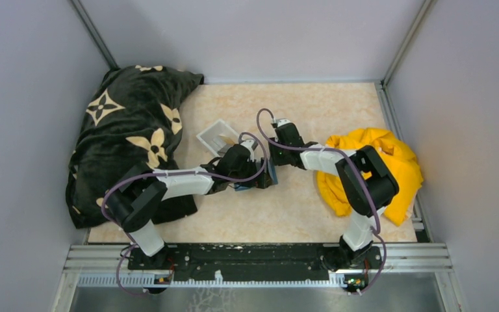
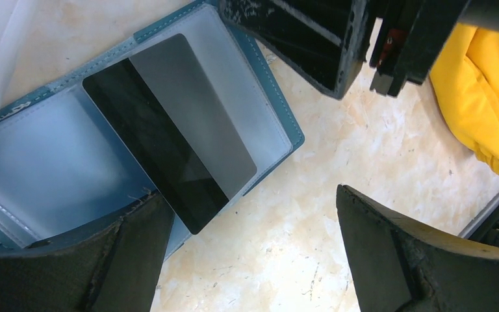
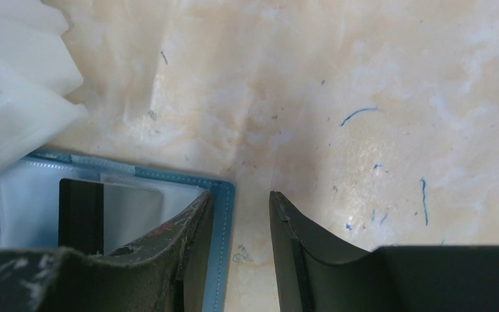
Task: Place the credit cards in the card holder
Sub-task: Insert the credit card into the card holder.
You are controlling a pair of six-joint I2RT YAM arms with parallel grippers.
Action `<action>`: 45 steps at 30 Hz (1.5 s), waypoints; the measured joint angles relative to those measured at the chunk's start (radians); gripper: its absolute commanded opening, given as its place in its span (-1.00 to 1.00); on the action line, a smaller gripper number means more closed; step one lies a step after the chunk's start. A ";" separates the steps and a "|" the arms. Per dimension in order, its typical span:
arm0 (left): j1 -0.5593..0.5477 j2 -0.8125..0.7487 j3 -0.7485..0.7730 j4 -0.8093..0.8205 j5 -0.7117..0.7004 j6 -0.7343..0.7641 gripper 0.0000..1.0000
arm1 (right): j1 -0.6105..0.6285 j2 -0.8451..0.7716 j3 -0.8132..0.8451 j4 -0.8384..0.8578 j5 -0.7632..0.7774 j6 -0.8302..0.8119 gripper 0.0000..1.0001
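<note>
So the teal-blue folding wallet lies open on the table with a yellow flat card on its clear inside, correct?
No. The thin flat rectangular card is grey with a black stripe, not yellow; the left wrist view shows it. The rest holds.

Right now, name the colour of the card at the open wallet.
Credit card: grey with a broad black band, clearest in left wrist view.

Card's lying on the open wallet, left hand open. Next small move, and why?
Probably ease the left hand toward the grey card and nudge its near corner further onto the card holder. That corner overhangs the holder's edge onto the table, so the card looks not fully seated. The left hand is open, empty and right beside it; the right hand straddles the holder's edge.
</note>
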 measured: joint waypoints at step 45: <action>0.056 0.062 -0.079 0.257 0.153 -0.059 0.88 | -0.111 -0.132 -0.301 0.303 -0.313 0.177 -0.25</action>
